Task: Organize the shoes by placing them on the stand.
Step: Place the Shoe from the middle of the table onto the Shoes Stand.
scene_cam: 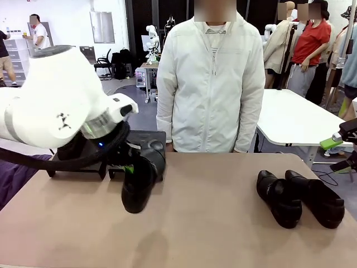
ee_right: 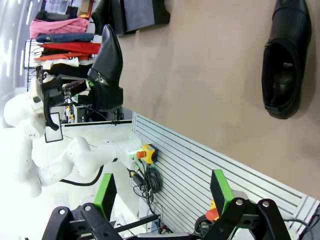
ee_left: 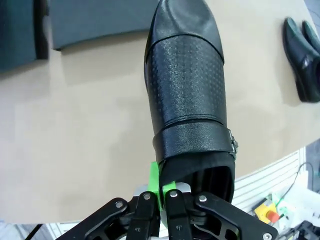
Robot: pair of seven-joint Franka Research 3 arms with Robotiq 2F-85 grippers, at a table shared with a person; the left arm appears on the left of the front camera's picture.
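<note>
My left gripper [scene_cam: 131, 167] is shut on the side rim of a black shoe [scene_cam: 138, 187], which is held well above the table in front of the stand [scene_cam: 149, 137]. In the left wrist view the held shoe [ee_left: 187, 100] points toward the stand [ee_left: 95, 20], with a green pad [ee_left: 156, 185] on its collar. Two more black shoes [scene_cam: 279, 198] [scene_cam: 315, 198] lie side by side at the right. My right gripper [ee_right: 162, 195] is open off the table's right edge [scene_cam: 337, 153], with one shoe [ee_right: 285, 60] beyond it. A dark shape [scene_cam: 72, 148] on the stand's left part is mostly hidden by my arm.
A person in a white jacket [scene_cam: 209, 84] stands at the far side, hands out of sight. Bare table top [scene_cam: 212, 223] lies between the held shoe and the pair. A white table [scene_cam: 301, 120] stands behind at the right.
</note>
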